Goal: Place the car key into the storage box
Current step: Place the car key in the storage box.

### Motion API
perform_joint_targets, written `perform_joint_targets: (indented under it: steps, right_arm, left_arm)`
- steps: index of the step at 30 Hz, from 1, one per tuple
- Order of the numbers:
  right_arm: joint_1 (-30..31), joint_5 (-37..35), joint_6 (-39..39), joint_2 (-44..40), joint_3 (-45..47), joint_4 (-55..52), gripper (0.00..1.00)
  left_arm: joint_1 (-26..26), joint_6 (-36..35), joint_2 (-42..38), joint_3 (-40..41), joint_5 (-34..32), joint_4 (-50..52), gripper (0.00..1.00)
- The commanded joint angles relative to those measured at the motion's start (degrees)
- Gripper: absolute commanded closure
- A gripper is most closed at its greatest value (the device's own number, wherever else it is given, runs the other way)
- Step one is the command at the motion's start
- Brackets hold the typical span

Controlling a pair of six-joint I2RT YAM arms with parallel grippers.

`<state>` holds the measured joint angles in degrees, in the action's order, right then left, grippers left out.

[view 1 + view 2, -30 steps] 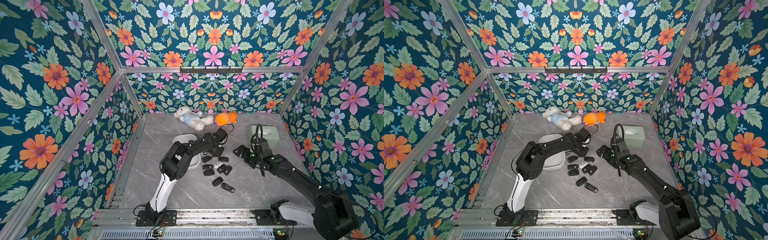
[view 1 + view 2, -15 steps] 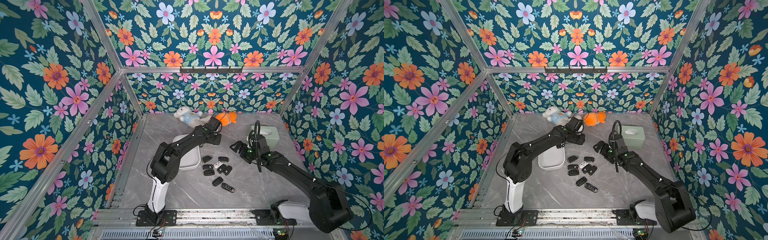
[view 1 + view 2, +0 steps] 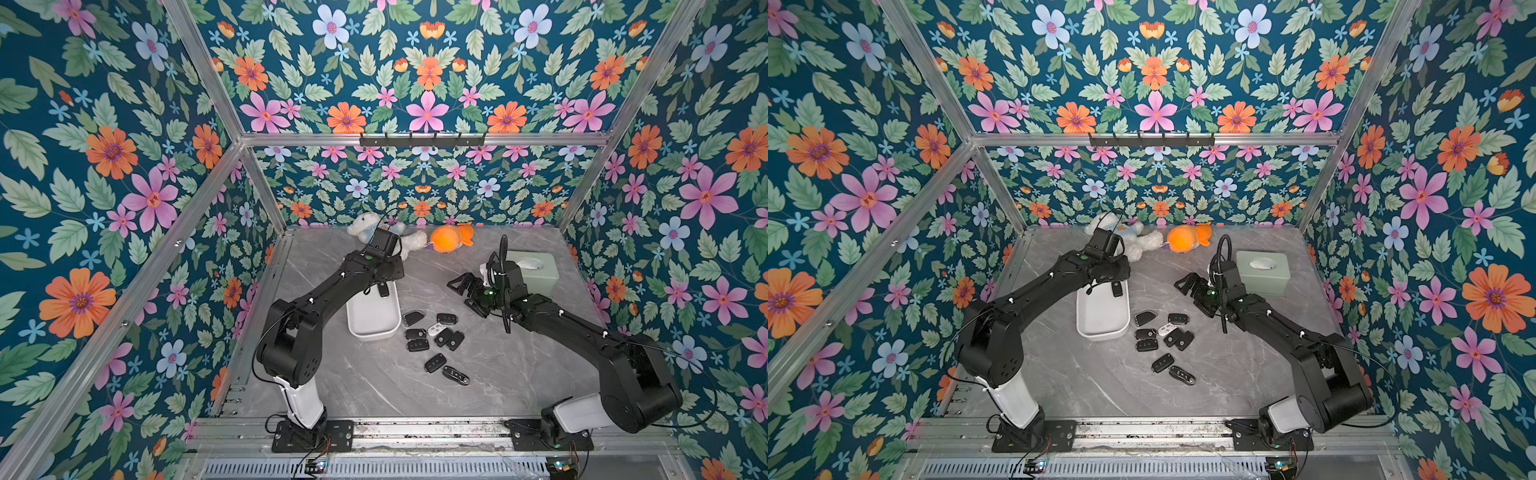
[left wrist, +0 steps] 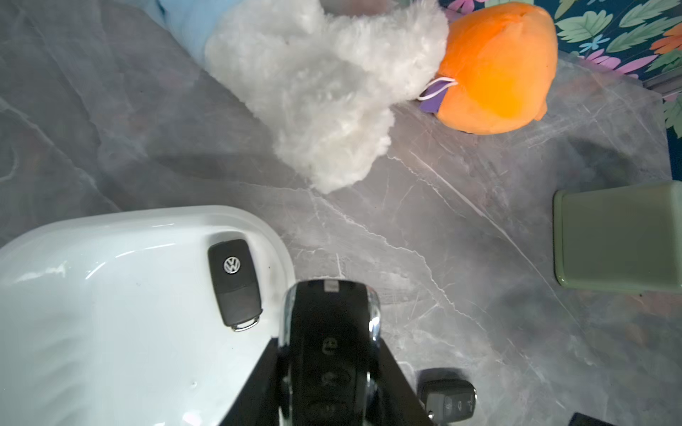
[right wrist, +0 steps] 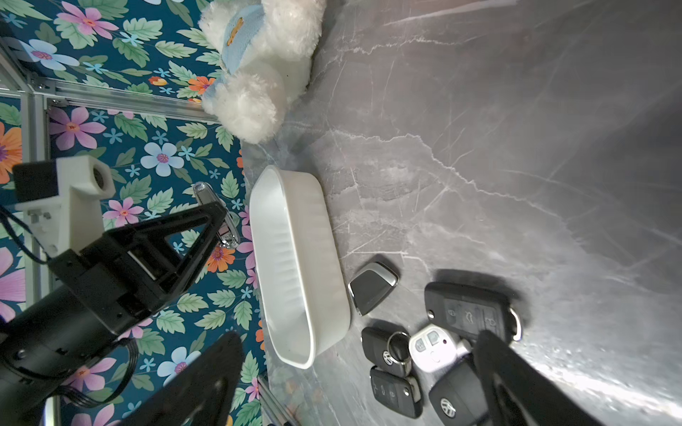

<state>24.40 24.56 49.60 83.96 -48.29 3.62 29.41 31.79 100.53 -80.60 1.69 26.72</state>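
My left gripper is shut on a black car key with chrome edges and several buttons. It hangs just above the right rim of the storage box, a shallow white tray, near its far end. In both top views the left gripper is over that end of the storage box. Another black key with a VW badge lies inside the box. The right gripper stands open and empty, to the right of the loose keys.
Several loose black keys and a white remote lie right of the box. A sage-green box stands at the back right. A white plush and an orange plush lie by the back wall.
The left gripper has swung left and back from above the loose keys to the box's far end, with the key in it. The right gripper has shifted slightly left and back.
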Motion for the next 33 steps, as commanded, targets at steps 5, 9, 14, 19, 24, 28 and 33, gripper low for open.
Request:
perform_joint_targets:
  steps: [5,9,14,19,24,28,33]
  right_arm:
    - [1.04,1.06,0.58,2.99,-2.85,2.8,0.01]
    - [1.47,1.17,0.8,4.43,-4.17,2.81,0.01]
    - [1.71,1.19,1.02,5.42,-5.03,3.0,0.01]
    - [1.81,0.82,1.38,5.55,-4.97,3.15,0.01]
    - [1.86,0.15,1.34,4.82,-4.63,2.73,0.01]
    - [1.81,-0.63,1.03,4.11,-4.37,1.83,0.01]
    - [1.87,-1.13,0.72,3.49,-4.33,0.74,0.01]
  left_arm:
    - [-2.27,1.84,-1.57,3.66,-4.43,2.56,0.73]
    - [-3.32,2.38,-1.35,5.09,-6.01,3.64,0.73]
    - [-5.09,1.75,0.02,5.87,-7.11,4.04,0.73]
    - [-5.78,0.99,3.26,6.02,-7.72,4.17,0.73]
    - [-6.25,0.9,6.43,5.98,-7.92,3.65,0.73]
    - [-6.47,0.5,8.59,4.98,-7.64,3.43,0.73]
    - [-6.63,-0.21,11.18,3.08,-8.07,3.61,0.73]
